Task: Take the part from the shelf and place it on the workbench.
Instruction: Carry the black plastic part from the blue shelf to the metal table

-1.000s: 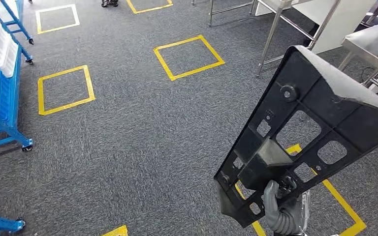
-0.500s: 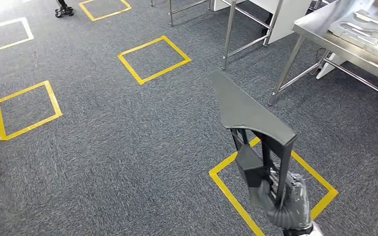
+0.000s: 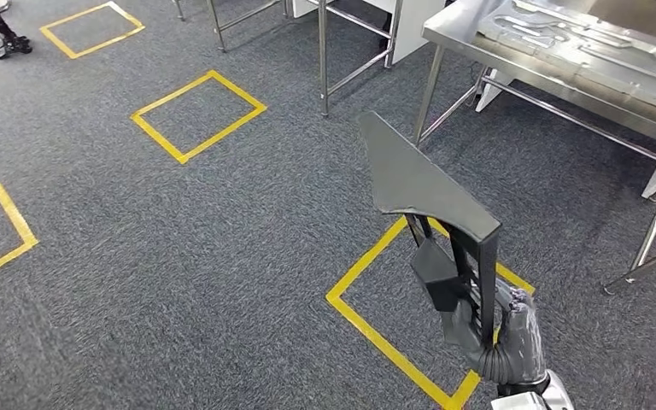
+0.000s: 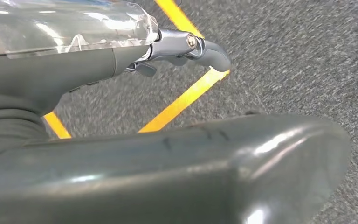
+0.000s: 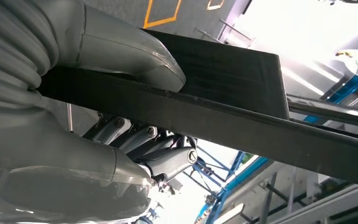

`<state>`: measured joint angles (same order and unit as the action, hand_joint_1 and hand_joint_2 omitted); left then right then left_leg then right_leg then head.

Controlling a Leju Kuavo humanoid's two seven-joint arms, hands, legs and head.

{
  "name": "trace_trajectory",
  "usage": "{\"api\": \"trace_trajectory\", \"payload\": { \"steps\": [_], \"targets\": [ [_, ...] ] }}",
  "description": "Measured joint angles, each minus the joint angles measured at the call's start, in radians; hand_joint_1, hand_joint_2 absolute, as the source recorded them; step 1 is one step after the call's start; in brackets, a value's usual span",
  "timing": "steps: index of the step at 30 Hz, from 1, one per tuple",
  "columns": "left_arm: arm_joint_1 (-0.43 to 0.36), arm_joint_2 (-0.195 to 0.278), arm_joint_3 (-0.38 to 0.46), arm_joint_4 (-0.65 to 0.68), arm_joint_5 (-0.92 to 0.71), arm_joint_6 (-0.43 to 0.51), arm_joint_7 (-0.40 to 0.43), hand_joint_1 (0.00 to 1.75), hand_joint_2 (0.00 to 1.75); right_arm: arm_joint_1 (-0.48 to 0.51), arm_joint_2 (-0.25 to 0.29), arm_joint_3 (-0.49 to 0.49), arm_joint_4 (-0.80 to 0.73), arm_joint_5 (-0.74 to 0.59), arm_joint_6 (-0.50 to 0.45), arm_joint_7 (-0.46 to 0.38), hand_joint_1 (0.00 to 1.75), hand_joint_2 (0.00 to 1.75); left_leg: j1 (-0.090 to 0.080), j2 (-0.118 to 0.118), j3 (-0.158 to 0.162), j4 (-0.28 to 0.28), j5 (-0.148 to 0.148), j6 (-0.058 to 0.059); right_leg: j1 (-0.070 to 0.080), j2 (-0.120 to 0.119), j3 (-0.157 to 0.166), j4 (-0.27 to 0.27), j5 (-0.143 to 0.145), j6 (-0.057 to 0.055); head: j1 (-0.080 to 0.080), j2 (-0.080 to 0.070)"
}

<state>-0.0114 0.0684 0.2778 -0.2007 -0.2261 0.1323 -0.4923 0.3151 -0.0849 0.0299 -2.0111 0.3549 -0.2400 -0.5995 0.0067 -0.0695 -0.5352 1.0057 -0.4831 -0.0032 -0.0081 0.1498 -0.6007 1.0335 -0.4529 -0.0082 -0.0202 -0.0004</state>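
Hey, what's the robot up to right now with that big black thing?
The robot is carrying a black plastic part, gripping its lower end in its right hand and holding it up over the grey carpet and a yellow taped square. A steel workbench stands ahead to the right, with other flat grey pieces already lying on it. The part has not been set down there yet. The left hand hangs over the floor with nothing in it.
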Motion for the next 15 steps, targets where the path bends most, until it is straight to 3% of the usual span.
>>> {"api": "trace_trajectory", "payload": {
  "steps": [1,2,3,5,7,8,10,11,13,14,15],
  "targets": [
    [-0.003,0.001,-0.001,0.000,-0.001,-0.002,0.003,0.00,0.00,0.000,-0.001,0.000,0.000,-0.001,0.000,0.000,1.75,1.75,0.001,0.013,0.002,-0.006,0.004,0.004,-0.001,-0.007,-0.003,0.003,-0.001,0.006,0.000,0.000],
    [-0.007,0.001,-0.001,0.000,-0.002,-0.005,0.007,0.00,0.00,-0.001,-0.003,0.000,0.000,-0.002,-0.001,0.001,1.75,1.75,0.002,0.026,0.005,-0.013,0.008,0.010,0.000,-0.030,-0.010,0.013,-0.010,0.011,0.000,0.000],
    [-0.009,0.001,-0.001,0.000,-0.002,-0.007,0.014,0.00,0.00,-0.002,-0.006,0.000,0.000,-0.004,-0.006,0.003,1.75,1.75,0.004,0.041,0.007,-0.020,0.012,0.016,0.002,-0.063,-0.024,0.042,-0.030,0.015,0.000,0.000],
    [-0.012,0.001,-0.001,0.000,-0.006,-0.010,0.038,0.00,0.00,-0.003,-0.013,-0.001,0.000,-0.012,-0.021,0.009,1.75,1.75,0.003,0.070,0.008,-0.025,0.014,0.022,0.002,-0.124,-0.080,0.157,-0.092,0.021,0.001,0.000],
    [-0.016,0.001,-0.002,0.000,-0.008,-0.010,0.061,0.00,0.00,0.000,-0.023,0.000,0.002,-0.021,-0.037,0.016,1.75,1.75,0.004,0.101,0.008,-0.025,0.012,0.022,-0.005,-0.138,-0.132,0.261,-0.126,0.030,0.001,0.000],
    [-0.020,0.000,-0.002,0.000,-0.009,-0.010,0.068,0.00,0.00,0.001,-0.027,0.000,0.004,-0.023,-0.042,0.019,1.75,1.75,0.005,0.116,0.009,-0.024,0.010,0.020,-0.010,-0.142,-0.135,0.268,-0.116,0.036,0.001,0.000],
    [-0.028,0.000,-0.002,0.000,-0.008,-0.012,0.076,0.00,0.00,0.004,-0.033,0.000,0.006,-0.029,-0.048,0.020,1.75,1.75,0.008,0.144,0.013,-0.019,0.003,0.010,-0.019,-0.165,-0.084,0.172,-0.057,0.046,0.001,0.000],
    [-0.031,0.002,-0.002,0.000,-0.005,-0.015,0.079,0.00,0.00,0.003,-0.035,0.000,0.006,-0.032,-0.052,0.021,1.75,1.75,0.008,0.156,0.014,-0.013,-0.004,0.003,-0.020,-0.193,-0.049,0.106,-0.033,0.050,0.001,0.000],
    [-0.035,0.005,-0.002,0.000,0.000,-0.022,0.082,0.00,0.00,0.002,-0.039,0.001,0.007,-0.039,-0.061,0.022,1.75,1.75,0.004,0.178,0.017,-0.001,-0.020,-0.013,-0.018,-0.225,-0.007,0.027,-0.013,0.039,0.000,0.000],
    [-0.036,0.008,-0.002,0.000,0.002,-0.023,0.082,0.00,0.00,0.003,-0.040,0.003,0.008,-0.041,-0.067,0.023,1.75,1.75,0.001,0.189,0.020,0.001,-0.025,-0.019,-0.015,-0.224,-0.005,0.019,-0.017,0.030,0.000,0.000],
    [-0.039,0.008,-0.002,0.000,0.003,-0.024,0.082,0.00,0.00,0.007,-0.040,0.005,0.008,-0.042,-0.074,0.026,1.75,1.75,0.001,0.201,0.026,0.000,-0.028,-0.024,-0.015,-0.209,-0.007,0.020,-0.017,0.019,-0.001,0.000]
  ]
}}
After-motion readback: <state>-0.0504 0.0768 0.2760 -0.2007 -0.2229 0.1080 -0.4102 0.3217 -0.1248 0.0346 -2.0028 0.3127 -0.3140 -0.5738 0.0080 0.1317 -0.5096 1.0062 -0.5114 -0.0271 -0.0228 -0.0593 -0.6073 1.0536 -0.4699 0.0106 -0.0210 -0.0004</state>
